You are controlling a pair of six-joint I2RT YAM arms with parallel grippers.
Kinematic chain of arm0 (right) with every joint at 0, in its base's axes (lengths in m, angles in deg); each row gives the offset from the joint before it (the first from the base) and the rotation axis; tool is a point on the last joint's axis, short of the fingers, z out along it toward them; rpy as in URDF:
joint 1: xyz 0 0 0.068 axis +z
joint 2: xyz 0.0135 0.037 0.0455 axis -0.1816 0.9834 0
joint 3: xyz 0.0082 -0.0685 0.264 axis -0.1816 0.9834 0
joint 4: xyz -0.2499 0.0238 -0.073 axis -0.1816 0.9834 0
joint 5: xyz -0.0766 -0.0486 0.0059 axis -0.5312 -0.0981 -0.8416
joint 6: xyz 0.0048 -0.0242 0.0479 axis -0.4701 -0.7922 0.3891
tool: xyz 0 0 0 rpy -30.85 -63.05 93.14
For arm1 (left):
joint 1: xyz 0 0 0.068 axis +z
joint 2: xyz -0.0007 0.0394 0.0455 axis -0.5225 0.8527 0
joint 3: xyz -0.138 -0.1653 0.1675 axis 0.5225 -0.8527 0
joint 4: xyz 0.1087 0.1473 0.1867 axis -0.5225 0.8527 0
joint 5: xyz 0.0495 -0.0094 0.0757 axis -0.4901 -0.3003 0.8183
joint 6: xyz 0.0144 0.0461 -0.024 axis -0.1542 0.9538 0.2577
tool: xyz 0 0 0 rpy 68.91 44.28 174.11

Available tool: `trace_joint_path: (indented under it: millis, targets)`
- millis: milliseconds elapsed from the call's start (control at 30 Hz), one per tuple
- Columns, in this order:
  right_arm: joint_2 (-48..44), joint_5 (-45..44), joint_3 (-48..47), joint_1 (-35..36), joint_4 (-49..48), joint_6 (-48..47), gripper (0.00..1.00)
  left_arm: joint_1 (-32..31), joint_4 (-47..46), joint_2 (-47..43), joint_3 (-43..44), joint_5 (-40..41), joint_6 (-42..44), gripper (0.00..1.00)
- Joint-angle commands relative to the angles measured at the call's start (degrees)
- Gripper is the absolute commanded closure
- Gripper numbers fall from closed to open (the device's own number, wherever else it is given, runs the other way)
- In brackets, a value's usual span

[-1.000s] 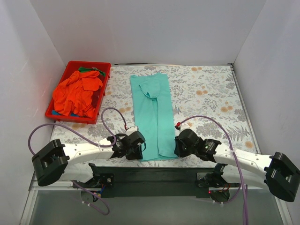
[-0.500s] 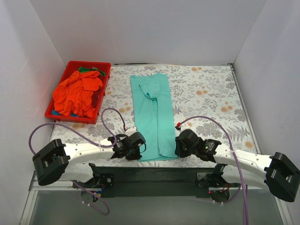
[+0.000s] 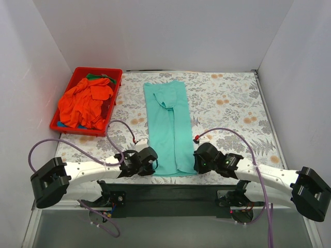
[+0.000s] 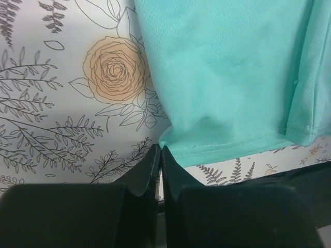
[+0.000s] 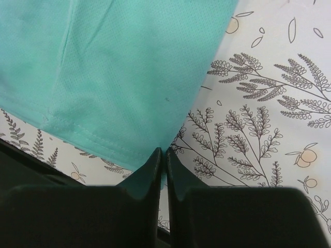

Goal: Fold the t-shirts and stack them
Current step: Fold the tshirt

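Teal t-shirt [image 4: 227, 77] cloth meets the very tips of your left gripper [image 4: 161, 151]. The two black fingers are pressed together with no gap, pinching the shirt's near left hem corner, and the fabric puckers toward the pinch. Your right gripper [image 5: 163, 152] is still closing on the shirt's near right hem corner, where the stitched hem narrows to a point at the fingertips.

Beyond each gripper the shirt spreads away from the fingers, flat on the floral cover [image 3: 227, 108]. The left wrist view shows you an orange rose [image 4: 111, 67] printed on the cover just left of the shirt's side edge. It also shows a folded layer lying over the shirt's right part, its edge reaching the hem. The right wrist view shows you a crease in the shirt left of the fingertips and the fine mesh of the fabric. Neither wrist view reaches the shirt's far end.

The top view gives you that. There the shirt is a long narrow strip with its sides folded in and a sleeve lying on its far half, stretching straight away from both grippers. Left of the shirt's far half, apart from it, sits the red bin [image 3: 77, 129], holding a heap of orange-red t-shirts [image 3: 85, 103]. From above you cannot tell whether the fingers hold cloth; only the wrist views show it.
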Motion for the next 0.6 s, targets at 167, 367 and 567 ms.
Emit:
trace_joint_path:
  millis: [167,367,567]
  targets:
    - [1.7,-4.5,-4.7,0.3,-0.7,-2.0,0.91,-0.1,-2.3,-5.2,-0.2,9.3,2.5,1.00]
    - [4.1,-7.9,-8.7,0.3,-0.8,-2.8,0.92,2.2,-4.3,-4.9,1.4,11.1,6.2,1.00]
    - [7.9,-11.7,-13.4,0.2,-0.7,-4.0,0.94,5.4,-9.1,-3.2,2.8,9.4,11.6,1.00]
